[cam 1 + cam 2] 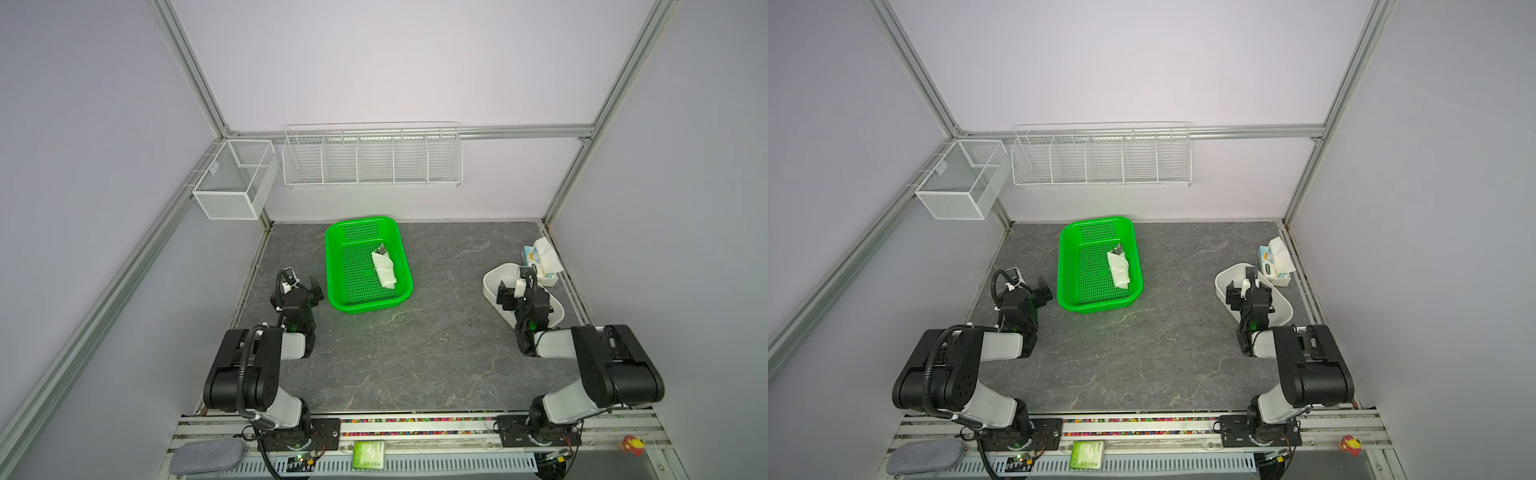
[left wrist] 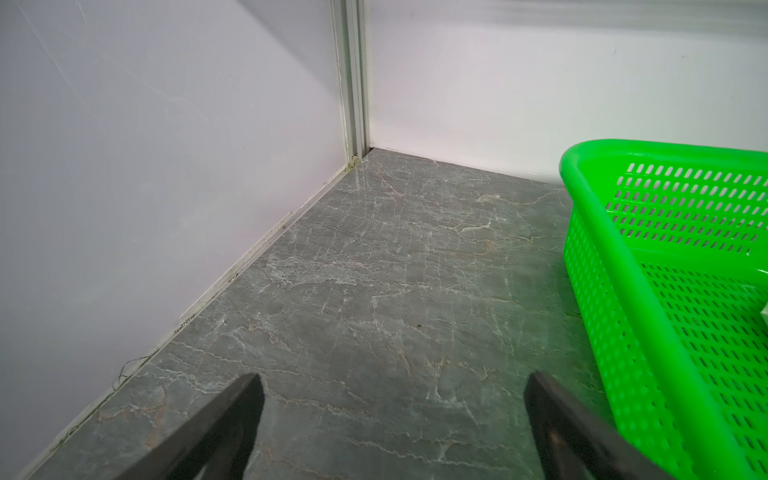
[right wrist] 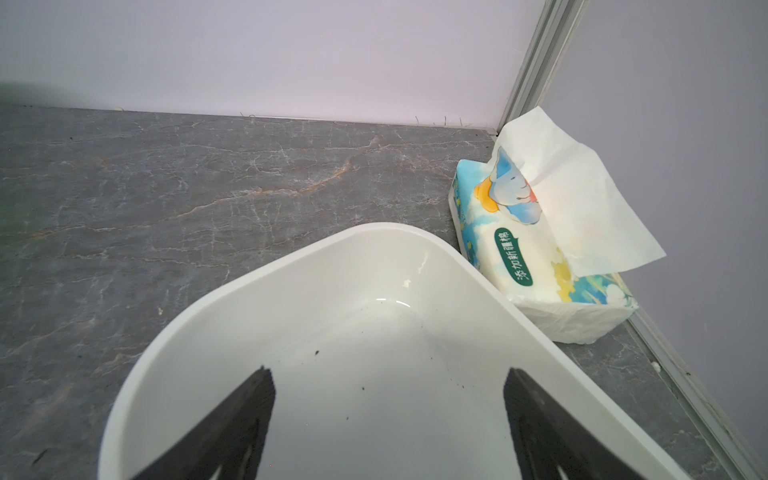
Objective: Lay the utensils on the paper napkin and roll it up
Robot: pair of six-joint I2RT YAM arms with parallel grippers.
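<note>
The paper napkin [image 1: 384, 270] [image 1: 1119, 270] lies rolled into a white bundle inside a green perforated basket [image 1: 329, 266] [image 1: 1061, 266] at the table's far middle. Grey metal tips of the utensils [image 1: 381, 250] [image 1: 1118, 250] poke out of the roll's far end; the rest of them is hidden in the paper. My left gripper [image 1: 302, 283] [image 1: 1029, 282] [image 2: 392, 390] stands open and empty over bare table, just left of the basket [image 2: 590, 232]. My right gripper [image 1: 515, 282] [image 1: 1241, 282] [image 3: 388, 382] hangs open and empty over a white tray [image 3: 208, 316].
The white tray [image 1: 490, 282] [image 1: 1221, 282] sits at the right, with a blue-and-white tissue pack [image 1: 540, 259] [image 1: 1275, 259] [image 3: 519, 241] behind it by the right wall. A wire rack [image 1: 372, 158] and a mesh box [image 1: 232, 183] hang on the walls.
</note>
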